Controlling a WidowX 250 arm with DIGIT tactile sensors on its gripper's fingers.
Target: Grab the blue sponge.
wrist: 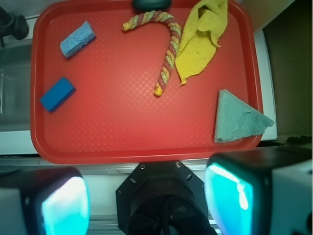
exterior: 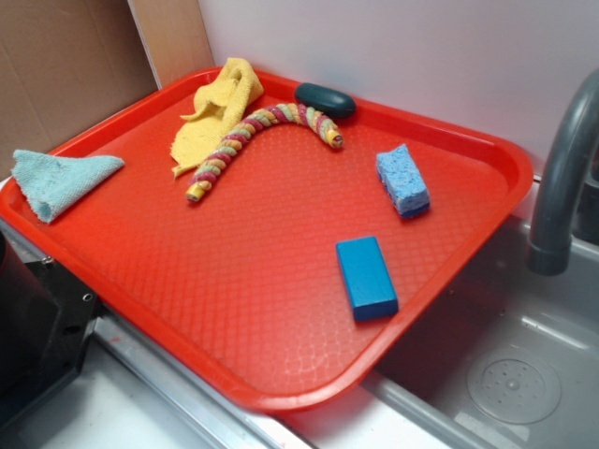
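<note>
Two blue pieces lie well apart from my wide-open, empty gripper (wrist: 146, 196), so I hang high to tell the porous light-blue rectangular sponge (wrist: 77, 39) near the red tray's (wrist: 122, 142) corner from the smooth darker block (wrist: 57, 94).

Sponge (exterior: 402, 180) and block (exterior: 366, 277) apart on tray (exterior: 234, 309)

From my wrist view the gripper (wrist: 146, 198) shows as two broad fingers (wrist: 63, 203) faced with glossy teal-cyan pads, set in pale grey-white housings with black edging. Between them I see a black, roughly octagonal mount (wrist: 159, 188) — small screws dot its upper rim — and dark cabling runs down through its middle.
</note>
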